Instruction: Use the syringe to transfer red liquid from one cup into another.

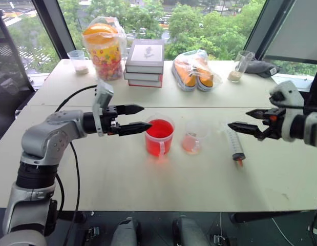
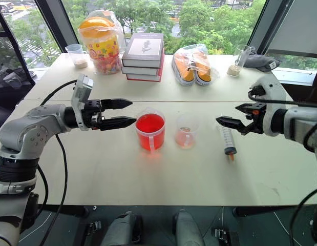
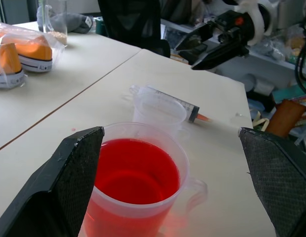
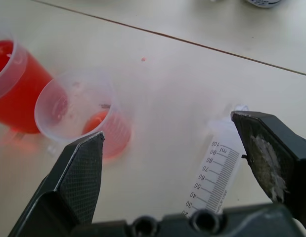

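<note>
The syringe [image 2: 227, 138] lies flat on the pale table [image 1: 148, 179], its clear barrel with printed scale running away from me and its small orange-red tip toward me. My right gripper [image 2: 231, 118] hangs above it with both black fingers spread wide and nothing between them; through my right wrist the barrel sits between the two textured pads, lower down, apart from both.

Left of the syringe stands the small cup [image 2: 185, 131], thin clear plastic with a side handle, a shallow pink pool at its base. Beside it, further left, the larger cup [image 2: 149, 130] is clear plastic too, holding red liquid [image 3: 135, 170] to well over half, bright and translucent. My left gripper [image 2: 121, 114] points level toward that cup from its left, fingers wide apart and empty, tips just short of the rim, not touching.

Along the far half of the table: a clear cup with tan grains [image 1: 79, 61], a bagged tub with an orange lid [image 1: 103, 46], a stack of books [image 1: 145, 64], orange shoes in a clear bag [image 1: 194, 72], and a tall glass with grains [image 1: 240, 65].
</note>
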{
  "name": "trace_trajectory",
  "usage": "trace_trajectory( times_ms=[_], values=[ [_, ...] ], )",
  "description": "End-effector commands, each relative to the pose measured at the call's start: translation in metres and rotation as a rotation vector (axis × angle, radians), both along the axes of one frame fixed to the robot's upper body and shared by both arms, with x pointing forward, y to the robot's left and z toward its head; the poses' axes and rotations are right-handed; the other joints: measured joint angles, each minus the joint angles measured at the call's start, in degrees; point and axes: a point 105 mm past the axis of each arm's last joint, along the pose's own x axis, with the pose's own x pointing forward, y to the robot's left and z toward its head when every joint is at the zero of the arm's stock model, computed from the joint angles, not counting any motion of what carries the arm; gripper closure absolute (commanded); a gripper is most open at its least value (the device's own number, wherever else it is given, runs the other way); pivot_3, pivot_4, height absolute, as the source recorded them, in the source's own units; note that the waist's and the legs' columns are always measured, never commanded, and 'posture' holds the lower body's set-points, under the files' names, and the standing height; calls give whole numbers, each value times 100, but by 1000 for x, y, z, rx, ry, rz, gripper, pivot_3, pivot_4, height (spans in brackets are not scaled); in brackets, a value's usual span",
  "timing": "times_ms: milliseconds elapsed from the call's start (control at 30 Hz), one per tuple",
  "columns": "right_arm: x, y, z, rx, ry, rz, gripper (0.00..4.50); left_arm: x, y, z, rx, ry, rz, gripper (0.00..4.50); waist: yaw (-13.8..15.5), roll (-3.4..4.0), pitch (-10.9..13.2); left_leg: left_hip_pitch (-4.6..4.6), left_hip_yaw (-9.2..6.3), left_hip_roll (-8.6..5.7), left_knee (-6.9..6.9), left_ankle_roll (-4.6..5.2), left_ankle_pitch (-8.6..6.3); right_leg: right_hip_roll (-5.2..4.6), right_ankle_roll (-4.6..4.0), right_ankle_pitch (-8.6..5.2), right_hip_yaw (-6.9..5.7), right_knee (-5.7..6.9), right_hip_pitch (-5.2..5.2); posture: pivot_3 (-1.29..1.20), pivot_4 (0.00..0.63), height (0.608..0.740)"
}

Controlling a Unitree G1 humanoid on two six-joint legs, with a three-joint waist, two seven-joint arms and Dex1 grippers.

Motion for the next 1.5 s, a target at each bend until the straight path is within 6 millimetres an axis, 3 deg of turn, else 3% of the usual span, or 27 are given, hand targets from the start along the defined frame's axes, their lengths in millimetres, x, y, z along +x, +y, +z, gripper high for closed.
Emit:
trace_trajectory(
  times_ms=[33, 267, 467, 800, 900, 1033, 1100, 1233, 1300, 1367, 1500],
  values=[
    [16, -14, -2, 5, 97, -114, 14, -1, -5, 12, -4, -65, -25, 0, 11, 0, 0, -3, 0, 0, 0, 0, 0, 0, 0, 0, 0, 0, -1, 0, 150, 740],
    [53, -39, -34, -8, 370, -302, 14, -1, -12, 10, -19, -83, -40, 0, 13, 0, 0, -14, 22, -1, -6, 1, 0, -1, 1, 1, 1, -3, -14, 0, 150, 740],
    [67, -34, -53, -76, 458, -284, 14, -6, -11, 4, -30, -77, -20, 0, 0, 1, 0, -20, 23, -1, -14, 1, -1, 0, 17, 10, 0, -1, -25, 0, 150, 740],
    [70, -22, -95, -162, 580, -204, 14, -13, -8, 0, -33, -79, 25, 0, 5, 3, 0, -18, 23, -1, -9, 1, -1, -1, 19, 11, -1, 7, -22, 0, 150, 740],
    [70, -18, -98, -162, 593, -187, 863, -13, -7, 0, -33, -80, 32, 0, 2, 3, 0, -12, 22, -1, -6, 1, -1, 0, 19, 12, -3, 7, -13, 0, 150, 740],
    [71, -12, -94, -145, 598, -174, 2820, -13, -4, 1, -28, -81, 38, 0, -10, 3, 0, -9, 20, 0, -6, 0, -1, 1, 19, 12, -3, 9, -13, 0, 150, 740],
    [71, -12, -91, -134, 594, -177, 3061, -13, -2, 2, -26, -81, 39, 0, -15, 3, 0, -8, 20, 0, -7, 0, -1, 3, 18, 12, -3, 12, -13, 0, 150, 740],
    [81, -13, -63, -60, 487, -214, 3065, -11, 1, 6, -23, -88, 45, 0, -10, 4, 0, -9, 21, 0, -8, 0, 0, 2, 18, 11, -3, 14, -16, 0, 150, 740],
    [99, 3, -2, 60, 214, -141, 3065, -7, 3, 11, -23, -99, 52, 0, -6, 13, 6, -10, 24, 0, -8, 0, 0, 0, 18, 12, -2, 14, -17, 0, 150, 740],
    [99, 20, 48, 188, 4, -58, 3065, -3, 5, 14, -24, -104, 60, 0, -6, 24, 13, -18, 27, -1, -7, -1, 0, -2, 19, 12, 2, 15, -29, 0, 150, 740],
    [77, 44, 113, 350, -370, 62, 3065, 2, 12, 16, -28, -89, 74, 0, 24, 22, 10, -15, 15, 2, -23, -1, 0, 6, 19, 11, -6, 16, -29, 0, 150, 740]
  ],
)
